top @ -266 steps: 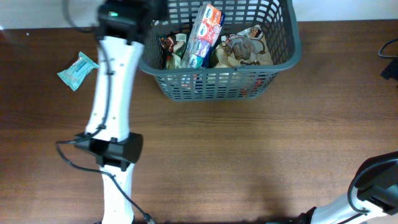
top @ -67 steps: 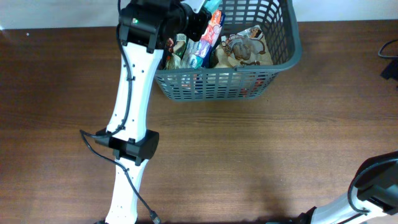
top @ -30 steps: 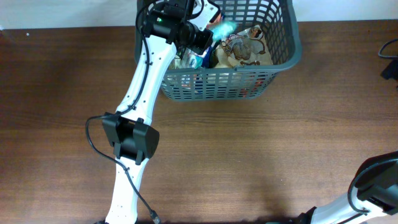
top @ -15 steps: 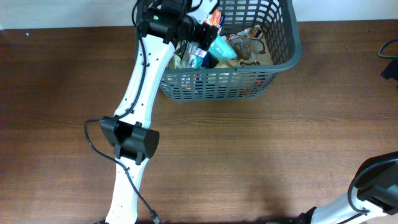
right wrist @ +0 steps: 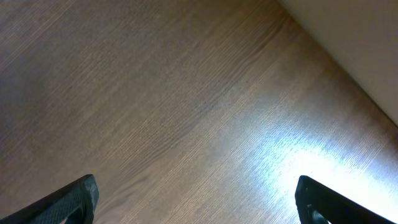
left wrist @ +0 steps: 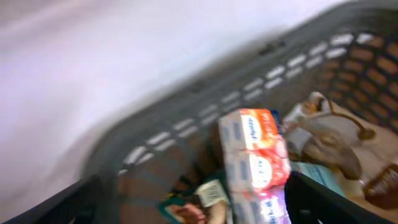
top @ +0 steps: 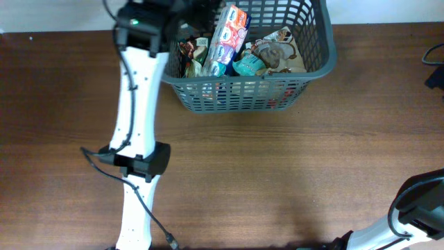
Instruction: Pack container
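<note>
Plainly nearer, the left hand (left wrist: pixel 196 185), spread and empty, hovers at the left rear corner of the container (top: pixel 316 66); the right hand (right wrist: pixel 196 196), also open, hangs over tabletop (right wrist: pixel 186 93) well apart.

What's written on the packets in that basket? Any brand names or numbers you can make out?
No text is readable in any view.
Tall white, red and blue packet: carries print, too blurred to read.
Teal packet: print too small to read.
Brown pouch: lettering illegible.
Grey basket: no markings visible.
</note>
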{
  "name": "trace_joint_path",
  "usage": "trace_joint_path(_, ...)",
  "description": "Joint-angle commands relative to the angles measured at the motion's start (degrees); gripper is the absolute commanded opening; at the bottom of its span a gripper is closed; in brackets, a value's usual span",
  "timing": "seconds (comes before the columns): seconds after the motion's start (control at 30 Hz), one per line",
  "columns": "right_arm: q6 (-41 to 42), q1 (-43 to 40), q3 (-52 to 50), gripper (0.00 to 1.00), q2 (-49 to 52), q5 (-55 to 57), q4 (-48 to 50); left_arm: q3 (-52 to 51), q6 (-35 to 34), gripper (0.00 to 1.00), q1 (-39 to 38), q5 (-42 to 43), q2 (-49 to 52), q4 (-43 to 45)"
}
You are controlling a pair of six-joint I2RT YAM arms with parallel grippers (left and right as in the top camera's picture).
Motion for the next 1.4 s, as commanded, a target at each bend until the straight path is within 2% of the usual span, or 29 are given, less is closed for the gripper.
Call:
trace_joint_path(0.0,0.44,0.04,-0.09,0.99,-0.7,-0.09,0.13,0.94,-1.2,0.87,2.47,-1.38,-4.11,-0.85)
trace_joint_path(0.1,0.44,0.04,-0.09,0.99,-0.7,-0.09,0.13,0.94,-1.22,0.87,4.09,-3.13,-7.32,-1.73)
trace_joint_path(0.3,0.44,0.04,-0.09,0.99,-0.7,-0.09,0.13,0.94,-1.2,0.87,6.29,-14.1,-14.51,-6.1)
trace_joint_path(0.5,0.44,0.04,-0.09,0.99,-0.7,-0.09,0.13,0.94,-1.2,0.87,8.5,-20.57,-20.15,-12.09)
trace_joint_path(0.87,0.44,0.04,-0.09,0.99,-0.7,-0.09,0.13,0.92,-1.95,0.87,15.72,-20.76,-26.97,-21.68)
trace_joint_path(1.23,0.44,0.0,-0.09,0.99,-0.7,-0.09,0.83,0.87,-3.65,0.87,24.48,-20.46,-29.77,-21.79)
trace_joint_path(1.37,0.44,0.0,-0.09,0.99,-0.7,-0.07,1.31,0.83,-3.76,0.87,27.78,-16.72,-30.05,-21.79)
